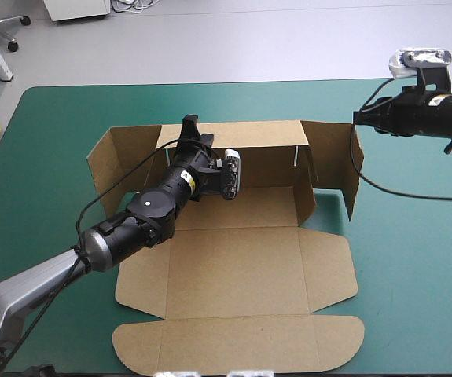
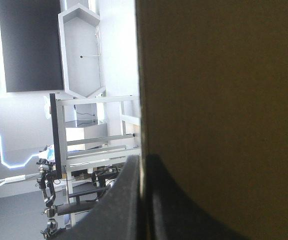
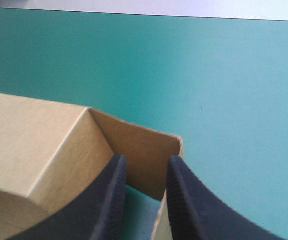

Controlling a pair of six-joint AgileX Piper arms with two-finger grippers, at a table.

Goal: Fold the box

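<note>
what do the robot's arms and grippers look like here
The left arm is grey at its base, then black and cylindrical, with a white dot on a round joint and a yellow label nearer the wrist. The right arm is black with a small pale mark. The right gripper has curved black fingers, finely ribbed.

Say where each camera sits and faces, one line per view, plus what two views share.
High view: above and behind the robot, looking forward and down at the table and box; both arms show.
Left wrist view: on that wrist, looking level past the box's back wall; left gripper pinches the wall.
Right wrist view: on that wrist, looking down at a side wall's corner; right gripper is near it.
Shared: all three show the box.
</note>
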